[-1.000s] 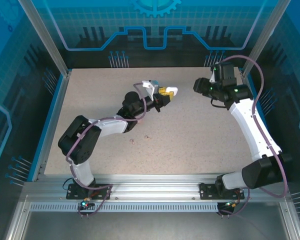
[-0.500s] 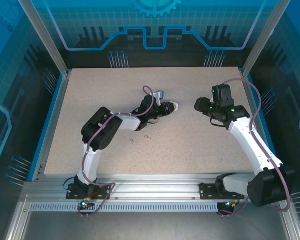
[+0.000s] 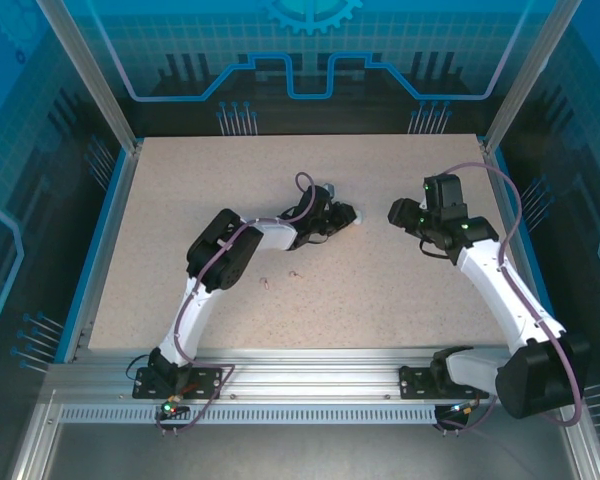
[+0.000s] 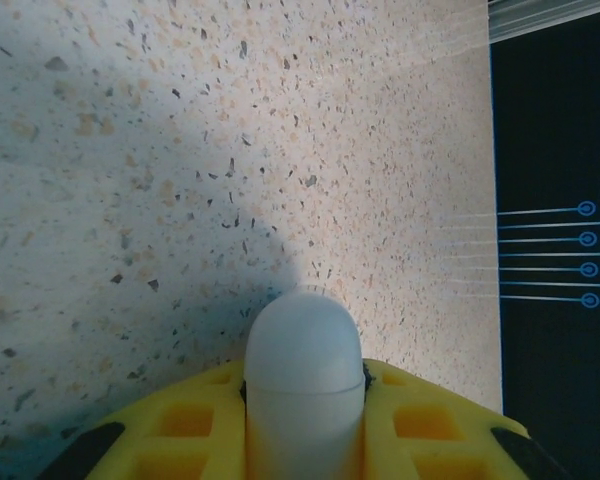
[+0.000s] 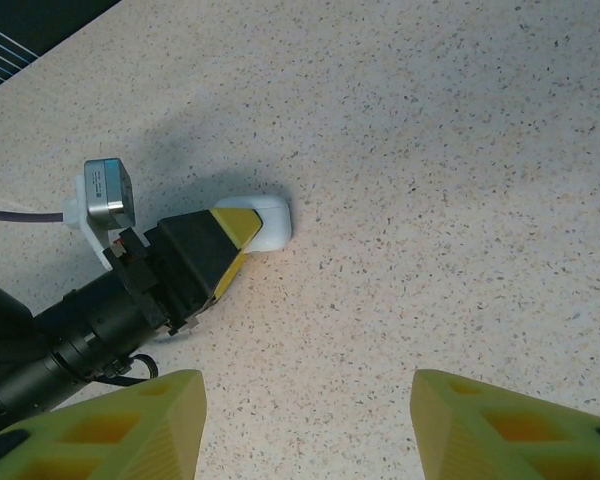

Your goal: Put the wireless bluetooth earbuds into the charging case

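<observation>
Near edge first: two tiny earbuds lie loose on the counter, approx 7 o'clock from counter centre. The 2nd sits a bit toward 2 o'clock of the 1st. Too small to tell colour for sure. Nothing is touching them.

Further out, near counter centre: the L claw is pinching the white case. L wrist cam has the case wedged btw the yellow fingers, rounded end poking out past the tips, seam closed. R wrist cam shows the case low on the counter w/ its shadow tight under it. It looks set down or v. nearly so, w/ the L claw clamped on its near end.

Change vs a sec ago: the L arm held the case up in the air, and now it's stretched out flat w/ the case brought down.

At 3 o'clock of the case: the R claw is spread wide and empty, near the case but apart. A sec ago it was already in about the same spot, facing the case, and it has since mostly just come down lower.

Meaning, prob.: the case is being parked and steadied so the R claw can help w/ the lid. No bud is in yet, so the task is early.
</observation>
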Controlling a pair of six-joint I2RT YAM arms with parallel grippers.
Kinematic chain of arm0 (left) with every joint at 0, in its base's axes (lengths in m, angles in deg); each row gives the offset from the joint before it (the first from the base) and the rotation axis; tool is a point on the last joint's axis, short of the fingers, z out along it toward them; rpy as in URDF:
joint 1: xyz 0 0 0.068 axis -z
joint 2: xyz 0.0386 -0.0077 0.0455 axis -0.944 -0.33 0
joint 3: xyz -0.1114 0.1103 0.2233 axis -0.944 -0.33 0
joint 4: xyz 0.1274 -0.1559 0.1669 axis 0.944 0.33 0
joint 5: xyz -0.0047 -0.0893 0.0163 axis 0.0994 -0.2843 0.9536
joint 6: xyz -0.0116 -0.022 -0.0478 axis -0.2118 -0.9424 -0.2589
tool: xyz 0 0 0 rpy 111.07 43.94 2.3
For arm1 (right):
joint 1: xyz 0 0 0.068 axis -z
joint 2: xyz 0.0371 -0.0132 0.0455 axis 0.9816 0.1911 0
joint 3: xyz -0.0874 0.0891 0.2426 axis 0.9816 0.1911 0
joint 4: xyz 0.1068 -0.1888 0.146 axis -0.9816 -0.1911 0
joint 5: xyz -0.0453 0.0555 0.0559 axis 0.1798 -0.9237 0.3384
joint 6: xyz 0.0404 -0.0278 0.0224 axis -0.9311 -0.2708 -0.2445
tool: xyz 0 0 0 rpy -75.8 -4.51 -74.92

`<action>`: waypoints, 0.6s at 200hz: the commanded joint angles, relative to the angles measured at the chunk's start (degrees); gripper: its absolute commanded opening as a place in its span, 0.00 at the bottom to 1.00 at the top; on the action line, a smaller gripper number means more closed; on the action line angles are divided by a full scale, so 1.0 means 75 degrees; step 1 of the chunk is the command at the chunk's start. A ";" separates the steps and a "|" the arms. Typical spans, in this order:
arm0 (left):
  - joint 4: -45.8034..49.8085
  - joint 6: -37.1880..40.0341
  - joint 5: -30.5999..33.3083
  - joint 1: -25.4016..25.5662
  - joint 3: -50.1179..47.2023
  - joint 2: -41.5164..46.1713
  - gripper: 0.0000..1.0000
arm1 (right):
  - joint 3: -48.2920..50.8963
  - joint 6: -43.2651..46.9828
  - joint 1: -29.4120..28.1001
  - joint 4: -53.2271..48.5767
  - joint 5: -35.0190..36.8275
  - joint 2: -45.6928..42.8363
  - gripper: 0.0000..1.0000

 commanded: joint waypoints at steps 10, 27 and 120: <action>0.1064 0.0084 0.0321 0.0047 0.0001 0.0180 0.44 | 0.0020 0.0037 -0.0017 0.0065 -0.0122 -0.0266 0.58; 0.1439 0.0280 0.0589 0.0037 -0.0212 0.0555 0.57 | -0.0010 0.0083 -0.0011 -0.0019 -0.0115 -0.0348 0.60; 0.3052 0.1956 0.1304 -0.0519 -0.1591 0.3825 0.87 | 0.0191 0.0048 -0.0373 -0.0115 -0.0336 -0.0608 0.68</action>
